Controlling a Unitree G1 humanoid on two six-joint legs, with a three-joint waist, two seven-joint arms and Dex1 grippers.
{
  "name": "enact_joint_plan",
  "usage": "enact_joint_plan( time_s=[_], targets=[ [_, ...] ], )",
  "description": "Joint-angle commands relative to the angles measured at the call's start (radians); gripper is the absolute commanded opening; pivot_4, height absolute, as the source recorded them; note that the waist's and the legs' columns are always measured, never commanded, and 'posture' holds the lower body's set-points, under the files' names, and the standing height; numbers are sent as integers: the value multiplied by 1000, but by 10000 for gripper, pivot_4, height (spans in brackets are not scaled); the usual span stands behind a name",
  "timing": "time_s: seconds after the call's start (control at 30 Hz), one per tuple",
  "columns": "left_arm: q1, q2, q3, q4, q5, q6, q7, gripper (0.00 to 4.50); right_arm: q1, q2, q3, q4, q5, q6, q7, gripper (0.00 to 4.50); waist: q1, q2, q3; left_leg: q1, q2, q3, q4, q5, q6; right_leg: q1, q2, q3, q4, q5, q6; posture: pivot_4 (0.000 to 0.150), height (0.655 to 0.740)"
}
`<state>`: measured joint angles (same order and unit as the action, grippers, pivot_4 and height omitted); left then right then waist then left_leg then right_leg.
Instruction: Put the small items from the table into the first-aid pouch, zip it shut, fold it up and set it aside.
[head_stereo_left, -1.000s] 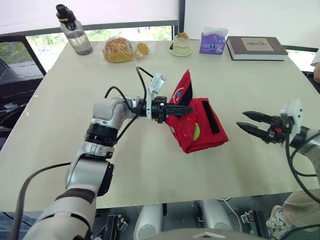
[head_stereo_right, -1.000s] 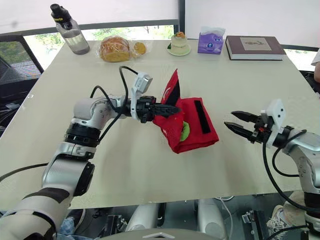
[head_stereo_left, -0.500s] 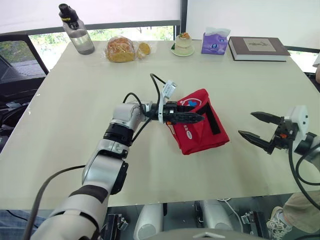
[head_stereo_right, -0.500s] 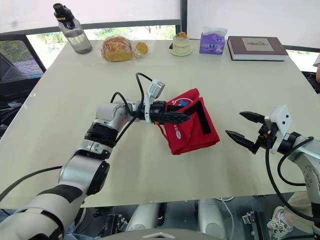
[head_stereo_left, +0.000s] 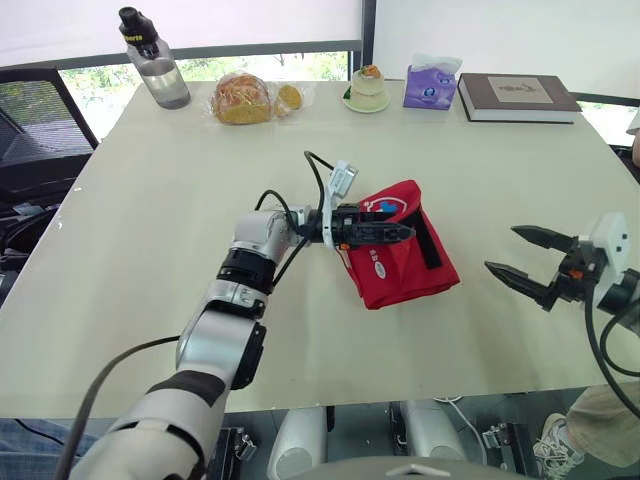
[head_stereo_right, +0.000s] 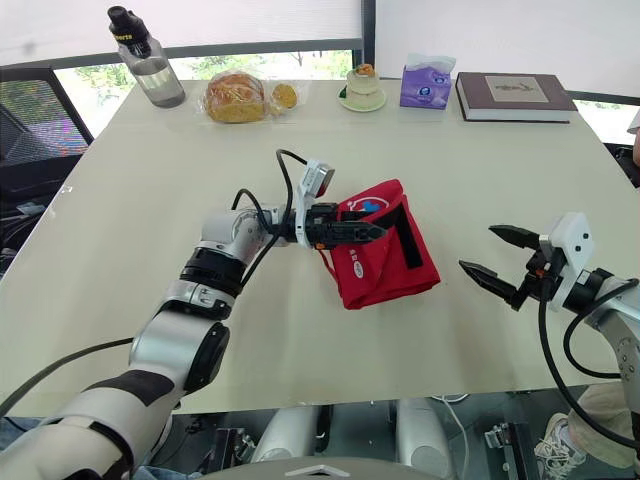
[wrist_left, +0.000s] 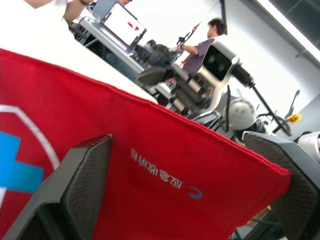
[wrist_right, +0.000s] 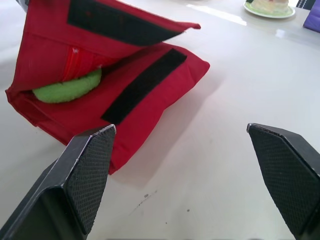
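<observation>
The red first-aid pouch lies on the middle of the table with its top flap folded down, the white and blue emblem facing up. My left gripper reaches in from the left over that flap, and in the left wrist view its fingers stand wide apart with the red fabric low between them: open. My right gripper hovers open to the right of the pouch, apart from it. From its wrist view, a green item shows inside the pouch beside a black velcro strip.
Along the table's far edge stand a water bottle, bagged bread, a cupcake on a plate, a purple tissue pack and a book. A person sits in the background of the left wrist view.
A second ago my left gripper was shut on the raised flap. The flap has come down over the pouch and the left fingers have opened. My right gripper opened wider and drifted right.
</observation>
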<state>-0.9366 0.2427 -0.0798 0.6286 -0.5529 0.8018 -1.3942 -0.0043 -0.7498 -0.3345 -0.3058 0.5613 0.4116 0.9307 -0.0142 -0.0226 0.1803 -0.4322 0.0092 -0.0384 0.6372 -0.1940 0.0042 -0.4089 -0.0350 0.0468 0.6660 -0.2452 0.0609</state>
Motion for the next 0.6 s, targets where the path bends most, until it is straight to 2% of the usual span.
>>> enact_joint_plan(
  time_s=[0.03,0.2,0.4,0.6],
  targets=[
    [-16,-26,55,23,-40,25,10,44213,-8,-13,-37,-36,7,-20,-13,45000,0,0,0,0,0,0,0,0,0,0,0,0,0,0,0,1500,7400],
    [-51,-73,118,90,-56,58,54,44213,-12,-8,-22,-43,-13,-33,-36,45000,2,0,0,0,0,0,0,0,0,0,0,0,0,0,0,1500,7400],
    [-50,-115,147,73,-63,52,83,44213,14,-12,-26,-49,-19,-44,-37,45000,1,0,0,0,0,0,0,0,0,0,0,0,0,0,0,1500,7400],
    [-58,-143,237,83,-112,64,138,44213,28,-11,-25,-43,-31,-59,-31,45000,1,0,0,0,0,0,0,0,0,0,0,0,0,0,0,1500,7400]
  ],
)
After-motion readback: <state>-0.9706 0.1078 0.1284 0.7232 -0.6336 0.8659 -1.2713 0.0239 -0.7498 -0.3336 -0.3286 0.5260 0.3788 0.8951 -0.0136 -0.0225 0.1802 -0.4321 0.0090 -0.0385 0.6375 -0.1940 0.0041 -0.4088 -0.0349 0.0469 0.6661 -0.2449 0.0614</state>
